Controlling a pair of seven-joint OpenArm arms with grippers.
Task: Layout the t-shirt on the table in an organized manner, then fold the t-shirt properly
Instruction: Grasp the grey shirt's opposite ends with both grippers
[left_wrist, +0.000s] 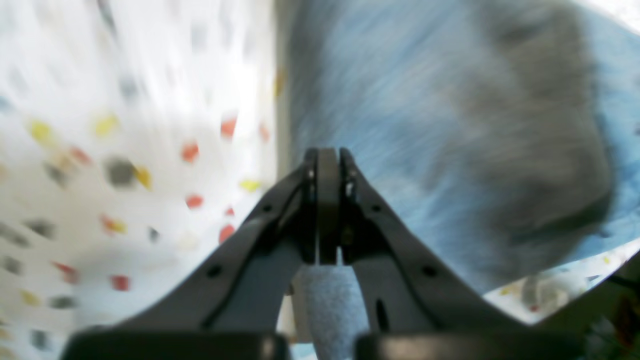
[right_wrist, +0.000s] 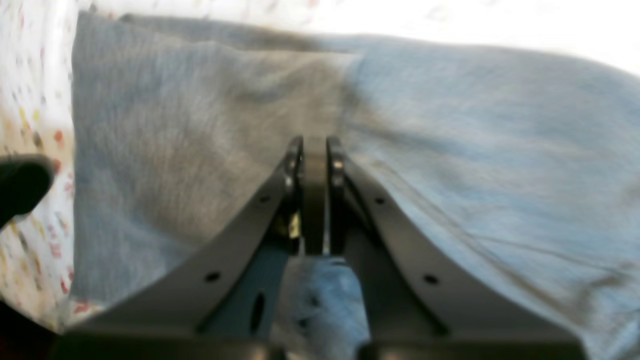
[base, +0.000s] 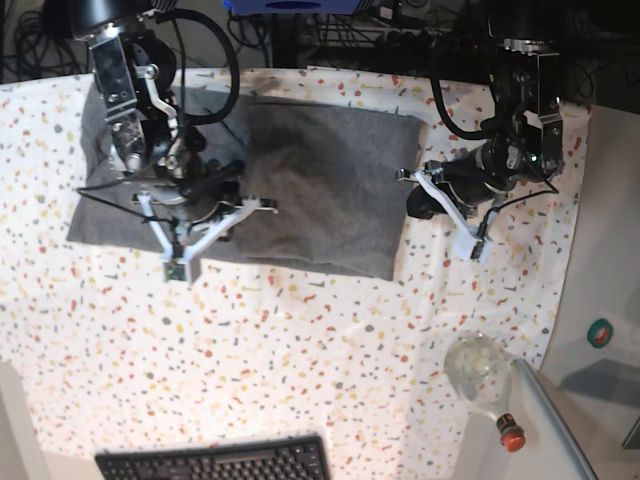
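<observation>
The desk (base: 300, 350) carries the shirt (base: 320, 190) across the frame's upper middle; it looks soft, light and limp, best pinched at hems or corners. Left fingers (left_wrist: 327, 165) and right fingers (right_wrist: 315, 150) are both clenched, empty.

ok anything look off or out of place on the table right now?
Yes: a clear bottle with a red cap lies on its side at the speckled white table edge. A black keyboard pokes in too. The heather-grey t-shirt lies folded, left edge uneven.
</observation>
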